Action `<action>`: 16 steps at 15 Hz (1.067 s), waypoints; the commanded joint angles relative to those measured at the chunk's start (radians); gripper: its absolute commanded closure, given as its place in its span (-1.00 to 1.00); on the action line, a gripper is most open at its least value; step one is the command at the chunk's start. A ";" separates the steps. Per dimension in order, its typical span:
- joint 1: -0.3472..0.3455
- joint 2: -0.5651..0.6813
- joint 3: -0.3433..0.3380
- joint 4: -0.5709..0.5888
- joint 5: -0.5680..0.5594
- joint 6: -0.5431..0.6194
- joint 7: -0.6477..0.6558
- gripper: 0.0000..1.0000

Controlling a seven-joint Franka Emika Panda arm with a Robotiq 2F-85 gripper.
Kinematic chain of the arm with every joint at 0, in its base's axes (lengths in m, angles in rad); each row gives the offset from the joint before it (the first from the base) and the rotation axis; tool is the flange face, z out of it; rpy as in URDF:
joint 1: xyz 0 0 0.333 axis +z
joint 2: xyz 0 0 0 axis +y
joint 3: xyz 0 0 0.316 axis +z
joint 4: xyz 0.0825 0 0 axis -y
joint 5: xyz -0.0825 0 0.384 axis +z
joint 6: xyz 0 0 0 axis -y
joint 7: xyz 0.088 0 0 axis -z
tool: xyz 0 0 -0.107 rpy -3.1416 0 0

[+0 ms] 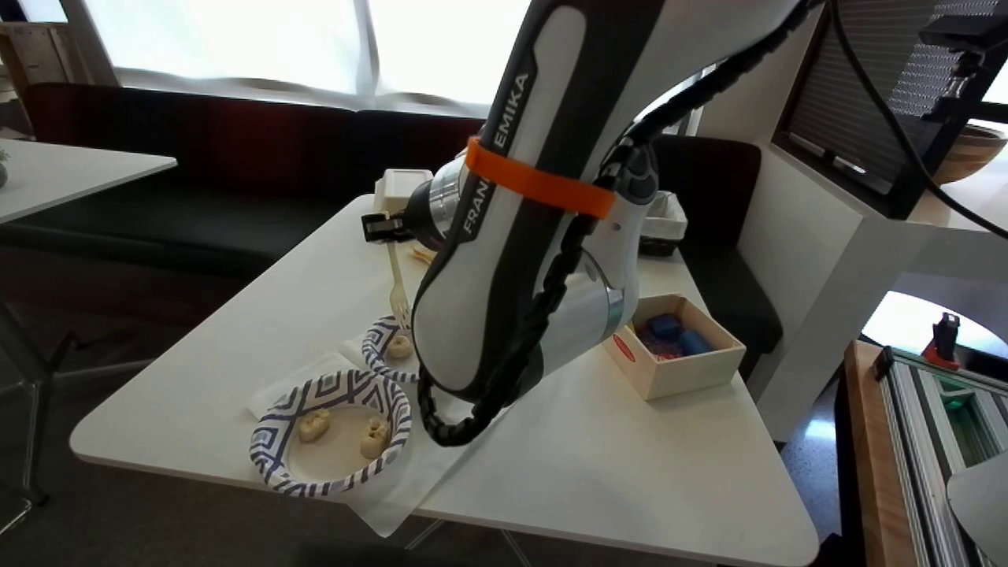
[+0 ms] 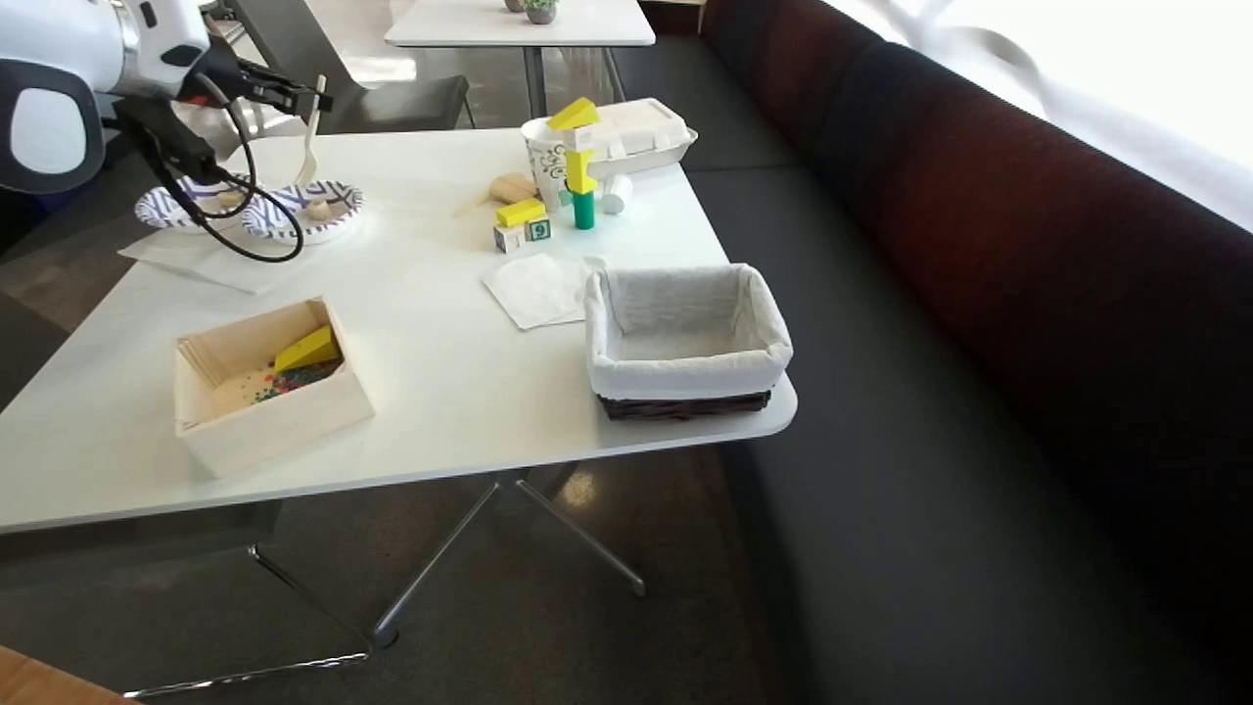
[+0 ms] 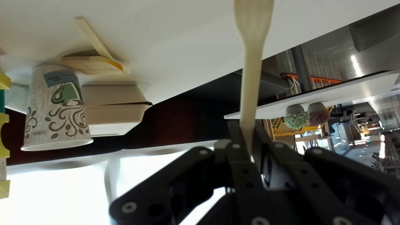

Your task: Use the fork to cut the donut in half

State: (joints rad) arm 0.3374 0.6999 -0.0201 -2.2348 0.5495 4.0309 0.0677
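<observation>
My gripper [image 3: 248, 132] is shut on the handle of a pale fork [image 3: 251, 72]. In both exterior views the fork [image 1: 398, 287] hangs tines down from the gripper [image 2: 315, 101]; its tines look close to the rim of a blue-patterned plate [image 2: 256, 223]. On that plate lies a small beige donut [image 2: 318, 210], also visible as a donut [image 1: 399, 347] partly beside the arm. Whether the tines touch the rim, I cannot tell. A nearer patterned plate [image 1: 264, 453] carries two beige dough pieces [image 1: 313, 425]. No donut or plate shows in the wrist view.
White paper [image 2: 196, 257] lies under the plates. A wooden box [image 2: 279, 441] with blocks and a cloth-lined basket [image 2: 690, 377] stand on the table. Stacked blocks [image 2: 581, 186], a paper cup [image 3: 57, 106] and a takeaway box [image 2: 641, 137] stand toward the bench side.
</observation>
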 commanded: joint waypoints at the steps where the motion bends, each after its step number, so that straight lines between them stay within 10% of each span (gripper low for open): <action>1: -0.027 0.056 0.029 0.044 -0.013 0.035 -0.016 0.94; 16: -0.051 0.162 0.035 0.161 -0.006 0.067 -0.046 0.94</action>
State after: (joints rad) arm 0.2993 0.8275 -0.0014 -2.1047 0.5481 4.0707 0.0345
